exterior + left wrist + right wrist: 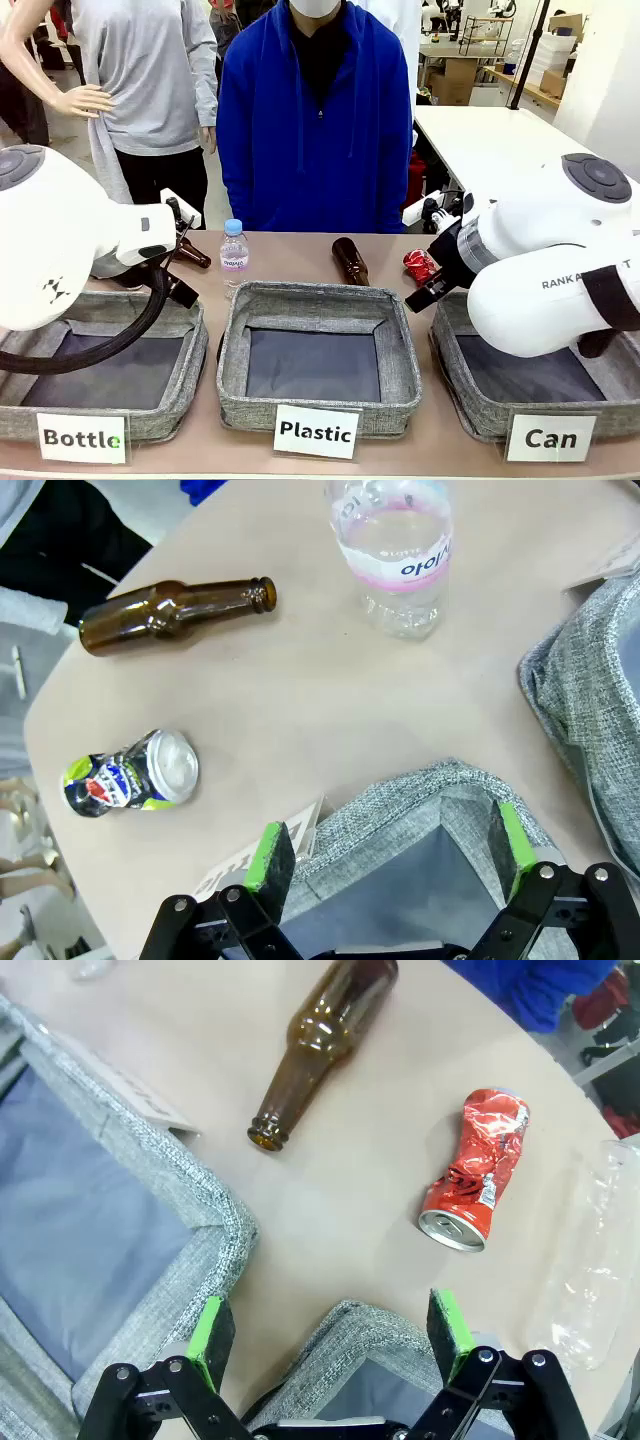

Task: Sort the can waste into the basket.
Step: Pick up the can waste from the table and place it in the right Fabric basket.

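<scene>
Two cans lie outside the basket (468, 398). From the front, the red can (420, 266) sits just beyond the right gripper (425, 290); its crumpled side could slip from the pads. Left wrist: the left gripper (390, 845) gapes wide and empty, with the dark can (130, 777) ahead, off left. Right wrist: jaws wide, red can ahead-right.
</scene>
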Available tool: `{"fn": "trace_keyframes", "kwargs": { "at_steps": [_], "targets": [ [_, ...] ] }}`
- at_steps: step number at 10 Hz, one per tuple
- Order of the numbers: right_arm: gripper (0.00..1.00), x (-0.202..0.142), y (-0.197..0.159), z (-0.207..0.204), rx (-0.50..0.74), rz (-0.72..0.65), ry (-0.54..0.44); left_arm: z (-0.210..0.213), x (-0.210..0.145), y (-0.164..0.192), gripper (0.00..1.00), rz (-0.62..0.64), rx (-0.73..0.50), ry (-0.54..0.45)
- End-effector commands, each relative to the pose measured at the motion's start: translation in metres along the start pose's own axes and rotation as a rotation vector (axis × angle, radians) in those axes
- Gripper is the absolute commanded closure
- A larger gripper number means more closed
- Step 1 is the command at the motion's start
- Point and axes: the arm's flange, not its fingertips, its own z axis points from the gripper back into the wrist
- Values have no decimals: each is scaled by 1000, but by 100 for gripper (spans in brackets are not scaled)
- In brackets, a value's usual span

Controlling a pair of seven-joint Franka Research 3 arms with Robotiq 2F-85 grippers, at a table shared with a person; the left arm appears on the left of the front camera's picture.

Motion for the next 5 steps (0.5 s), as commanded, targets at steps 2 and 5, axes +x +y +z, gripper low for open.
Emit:
{"fn": "trace_keyframes", "kwargs": {
  "at_steps": [2,5],
  "targets": [
    [0,0,0,0,0,0,0,0,0,0,0,0,0,0],
    [0,0,0,0,0,0,0,0,0,0,0,0,0,0]
  ]
}}
